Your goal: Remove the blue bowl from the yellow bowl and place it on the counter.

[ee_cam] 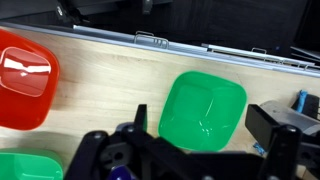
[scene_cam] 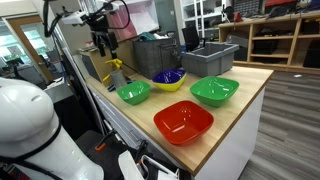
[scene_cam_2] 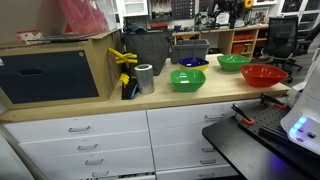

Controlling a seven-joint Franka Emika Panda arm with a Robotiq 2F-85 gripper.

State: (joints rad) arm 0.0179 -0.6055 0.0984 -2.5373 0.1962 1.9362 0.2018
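The blue bowl [scene_cam: 169,75] sits nested in the yellow bowl [scene_cam: 168,86] near the back of the wooden counter [scene_cam: 240,105]; both also show in an exterior view, blue bowl [scene_cam_2: 190,63]. My gripper [scene_cam: 105,42] hangs high above the counter's end, well clear of the bowls. In the wrist view its two fingers [ee_cam: 205,120] are spread wide and empty, framing a small green bowl [ee_cam: 203,108] far below. The blue and yellow bowls are mostly hidden behind the gripper body there.
A small green bowl [scene_cam: 133,93], a larger green bowl [scene_cam: 214,91] and a red bowl [scene_cam: 184,122] stand on the counter. A grey bin [scene_cam: 210,57] is behind them. A metal cup [scene_cam_2: 145,78] and a yellow clamp [scene_cam_2: 125,62] stand beside a wooden box.
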